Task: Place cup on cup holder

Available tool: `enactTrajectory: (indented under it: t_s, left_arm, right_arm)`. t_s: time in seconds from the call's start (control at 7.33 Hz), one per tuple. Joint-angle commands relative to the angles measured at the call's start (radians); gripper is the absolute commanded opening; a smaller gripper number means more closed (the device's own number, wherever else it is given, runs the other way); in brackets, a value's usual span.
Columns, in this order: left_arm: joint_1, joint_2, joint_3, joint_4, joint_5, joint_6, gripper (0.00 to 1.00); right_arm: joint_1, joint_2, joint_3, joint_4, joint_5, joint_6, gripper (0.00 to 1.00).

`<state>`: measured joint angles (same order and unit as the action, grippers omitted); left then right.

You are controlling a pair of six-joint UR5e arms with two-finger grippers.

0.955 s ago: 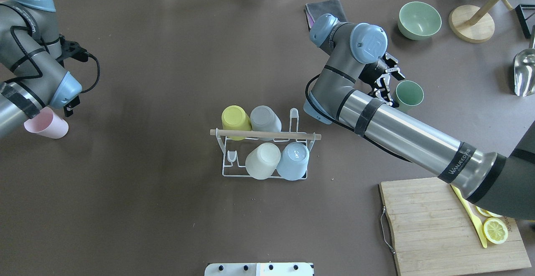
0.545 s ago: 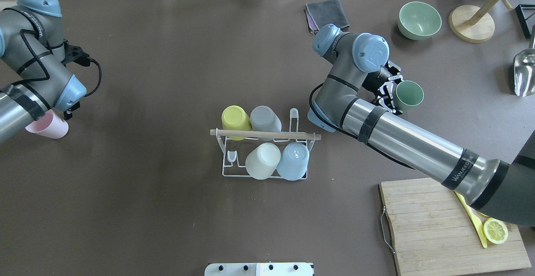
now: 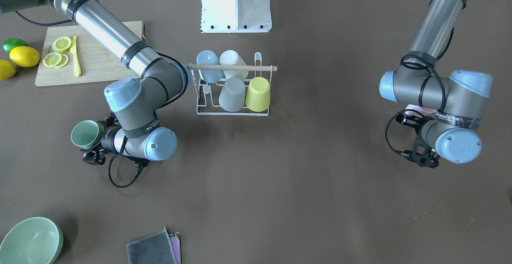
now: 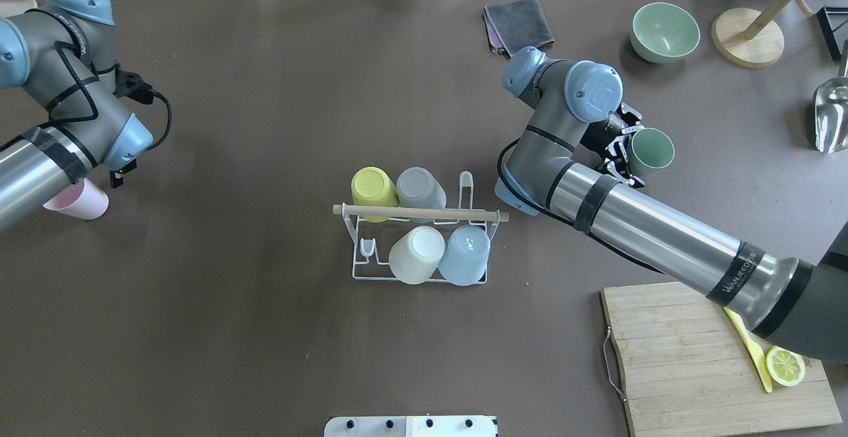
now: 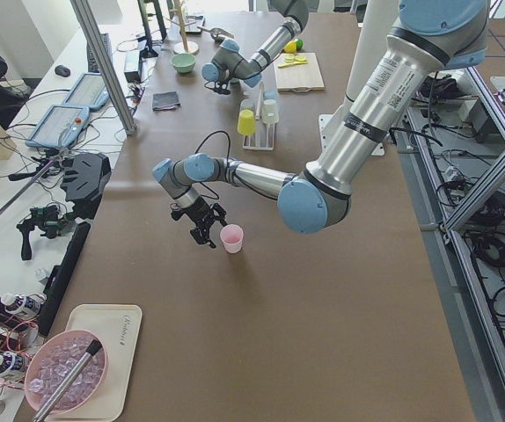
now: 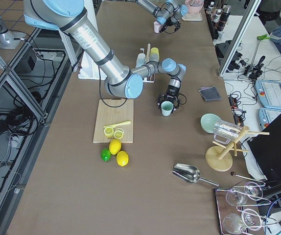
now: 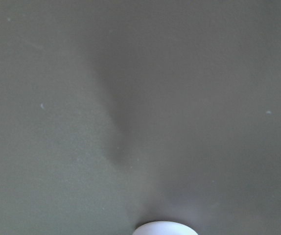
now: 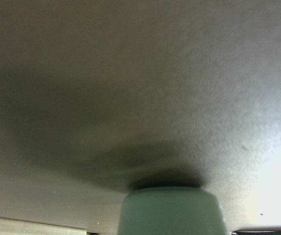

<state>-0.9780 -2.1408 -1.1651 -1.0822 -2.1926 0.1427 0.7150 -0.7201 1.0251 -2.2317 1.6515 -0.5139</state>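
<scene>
1. Green cup (image 4: 650,151) stands mouth-up on the table (image 4: 265,331), well apart from the cup holder (image 4: 421,212), toward the robot's right. A sideways nudge before the grasp could tip or slide it.
2. Right gripper (image 4: 629,150) is spread, its fingers flanking the cup's near side; contact I cannot tell. An off-centre squeeze on the smooth tapered wall may let it twist or slip.
3. Four cups already sit on the holder. One free prong (image 4: 466,182) sits just beside the grey cup (image 4: 420,187), so a misaligned descent could knock that cup or drag the light rack.
4. Left gripper (image 5: 204,227) hangs just beside the pink cup (image 5: 231,237); it is spread. Both arms reaching the holder together could clash.
</scene>
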Motion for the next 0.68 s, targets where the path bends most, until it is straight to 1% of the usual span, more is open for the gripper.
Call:
enactTrajectory:
  t_s: [0.0,0.55]
  left_arm:
    - [0.018,0.005,0.002,0.027,-0.001,0.000,0.98]
    - [0.039,0.018,0.004,0.048,0.002,0.002,0.98]
  right_arm:
    - [0.001,-0.057,0.082,-0.002,-0.004,0.001,0.99]
    - [0.003,-0.062,0.085,-0.002,-0.002,0.002,0.99]
